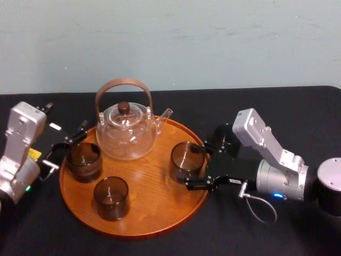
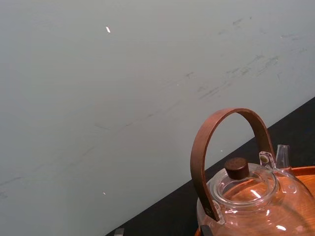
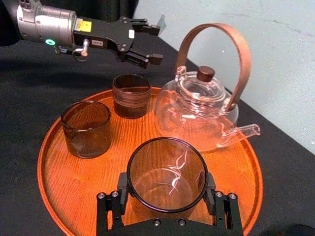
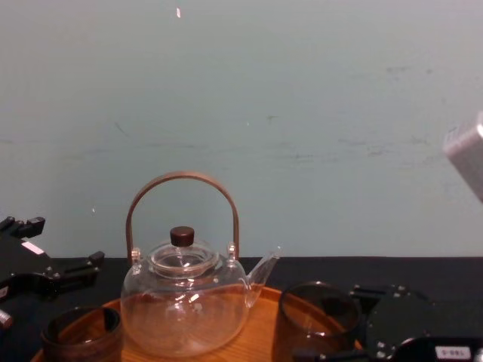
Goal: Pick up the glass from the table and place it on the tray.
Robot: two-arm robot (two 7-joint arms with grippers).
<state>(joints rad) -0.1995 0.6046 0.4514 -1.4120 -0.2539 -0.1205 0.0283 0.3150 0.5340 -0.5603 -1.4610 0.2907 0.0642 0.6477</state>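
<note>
The round wooden tray [image 1: 160, 213] carries a glass teapot [image 1: 127, 133] and two dark glasses, with another held above it. My right gripper [image 1: 192, 167] is shut on the glass [image 1: 185, 160] above the tray's right side, with a finger on each side of it. In the right wrist view, the same glass [image 3: 166, 174] sits between the black fingers [image 3: 117, 196] over the tray [image 3: 231, 162]. My left gripper [image 1: 66, 149] is open at the tray's left rim, beside a second glass [image 1: 84, 161] and holding nothing. A third glass [image 1: 111, 198] stands at the tray's front.
The teapot [image 4: 185, 302] with its brown arched handle stands at the tray's back, close to both grippers. Black cloth covers the table [image 1: 298, 117] around the tray, and a pale wall rises behind it. A loose cable loop [image 1: 261, 208] hangs under my right wrist.
</note>
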